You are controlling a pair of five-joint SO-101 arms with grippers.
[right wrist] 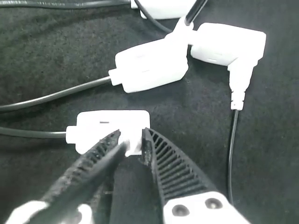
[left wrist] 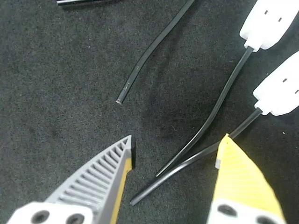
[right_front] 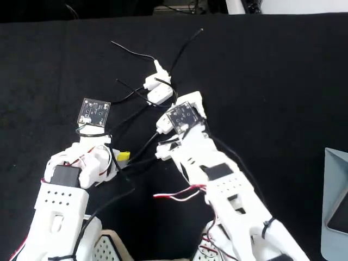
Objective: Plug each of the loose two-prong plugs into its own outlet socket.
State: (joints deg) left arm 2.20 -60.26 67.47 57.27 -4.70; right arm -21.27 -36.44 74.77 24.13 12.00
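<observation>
Fingers [left wrist: 105,179] of the left hand [left wrist: 177,137], one grey and one yellow, stand wide apart over the left part of the black surface [right_front: 272,65], and we see nothing gripped between them. Two black cords [left wrist: 191,156] lie on the surface in the gap. Following those cords away from the hand in the left wrist view, we come to two white sockets [left wrist: 282,88], each with a pair of slots, lying side by side and just apart. A loose cord end [left wrist: 121,99] rests near them, touching neither. Toward the middle of the surface, in the high view, we find a white angled plug [right_front: 157,69] lying against another white socket [right_front: 160,93]. In the right wrist view the two touch end to end, though we cannot tell whether the prongs are seated. Just beside that pair is the right hand [right wrist: 131,140], its dark fingers [right wrist: 163,158] nearly shut and pinching a small white plug at the end of a flat white block [right wrist: 100,126] that rests on the surface with a cord leaving its far end. We cannot tell whether this block is a plug or a socket. At the far right edge stands a grey-blue object [right_front: 334,190].
</observation>
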